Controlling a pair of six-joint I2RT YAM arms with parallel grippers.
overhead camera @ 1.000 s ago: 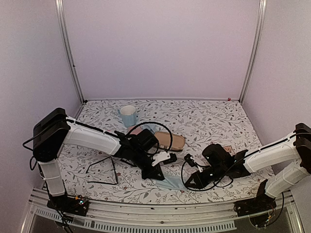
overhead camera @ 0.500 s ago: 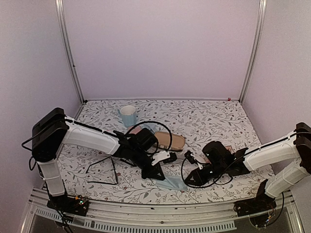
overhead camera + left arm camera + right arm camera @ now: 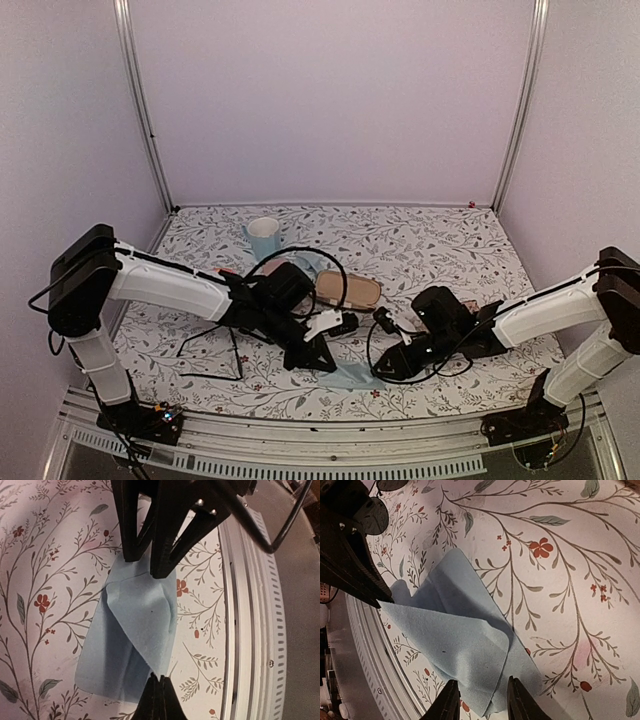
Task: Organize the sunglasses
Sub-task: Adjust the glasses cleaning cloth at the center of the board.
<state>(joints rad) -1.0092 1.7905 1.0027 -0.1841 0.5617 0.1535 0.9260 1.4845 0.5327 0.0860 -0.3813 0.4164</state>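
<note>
Our left gripper (image 3: 157,697) has its jaws pressed together, pinching one edge of the blue cloth (image 3: 460,635) near the front edge of the desk (image 3: 430,250). Our right gripper (image 3: 480,702) holds its jaws spread astride the cloth's opposite edge. The black wire-framed sunglasses (image 3: 212,352) lie toward the desk's front left corner, well apart.

A cloth (image 3: 352,377) was laid near the desk's (image 3: 450,250) front edge; sunglasses (image 3: 236,352) were placed left of it, a cup (image 3: 264,238) behind.

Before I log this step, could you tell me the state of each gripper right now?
Left gripper: closed, pinching the blue cloth.
Right gripper: open, holding nothing.
</note>
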